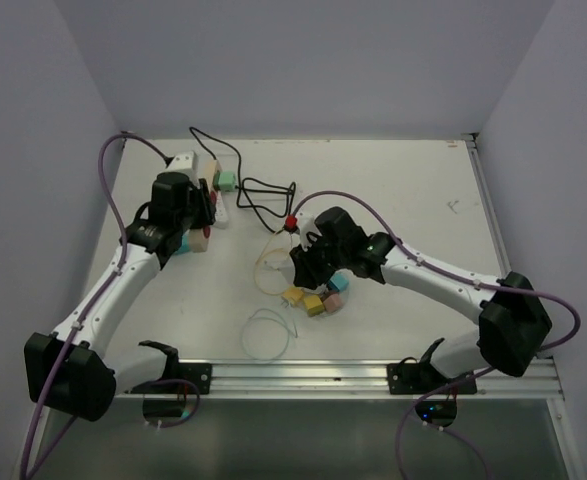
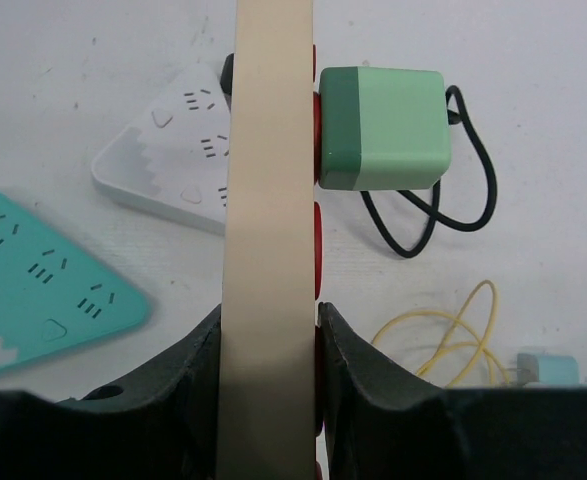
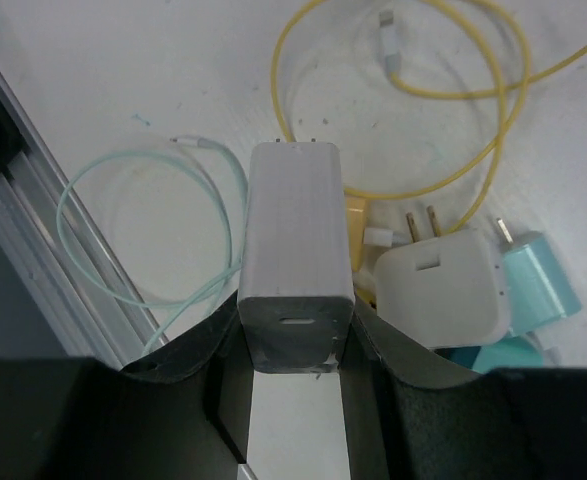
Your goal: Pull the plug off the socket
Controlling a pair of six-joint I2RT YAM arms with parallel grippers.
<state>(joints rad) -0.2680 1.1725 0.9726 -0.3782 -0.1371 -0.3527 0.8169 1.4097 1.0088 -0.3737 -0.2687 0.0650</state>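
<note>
Green and boxy, the plug [image 2: 383, 128] is seen seated in a red socket on the face of the beige power strip [image 2: 270, 200], which is clamped edge-on between the left fingers [image 2: 188, 370]. The plug is judged light, rigid and smooth-shelled (so likely slippery), with its pins held only by friction. It would best be taken across two opposite flat sides and drawn straight out, never by the black cable [image 2: 478, 190] trailing from its far end.

The left arm is stretched toward the bench's [image 1: 413, 190] far left. The right arm is folded inward at the centre, and the right fingers [image 3: 393, 370] are closed narrowly on a grey charger block [image 3: 295, 240], pins pointing away.
</note>
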